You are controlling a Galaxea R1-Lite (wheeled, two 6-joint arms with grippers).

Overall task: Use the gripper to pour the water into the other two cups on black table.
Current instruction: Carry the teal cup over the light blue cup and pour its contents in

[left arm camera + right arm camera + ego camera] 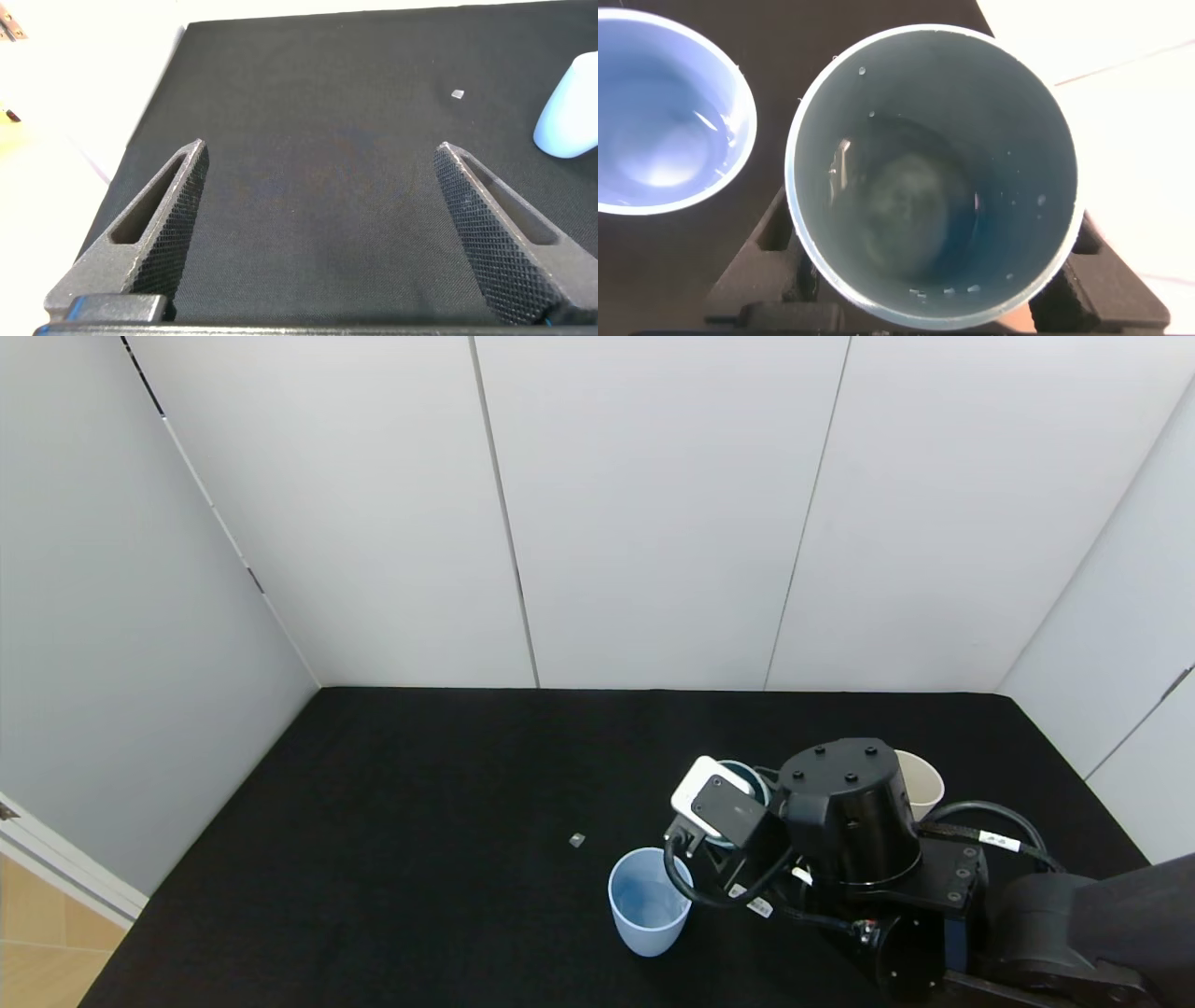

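Note:
My right gripper [747,821] is shut on the teal-green cup [752,782], gripping its sides, just behind and right of the pale blue cup [649,901]. In the right wrist view the teal cup [934,177] opens toward the camera, with a faint sheen of water [910,210] at its bottom and droplets on its wall. The blue cup [654,112] stands beside it with a little water inside. The cream cup [922,782] stands behind my right wrist, partly hidden. My left gripper [320,149] is open and empty over the black table [420,803].
A tiny grey speck [576,840] lies on the table left of the blue cup and also shows in the left wrist view [457,94]. White panel walls [653,523] enclose the table at the back and sides. The blue cup [572,107] shows far off in the left wrist view.

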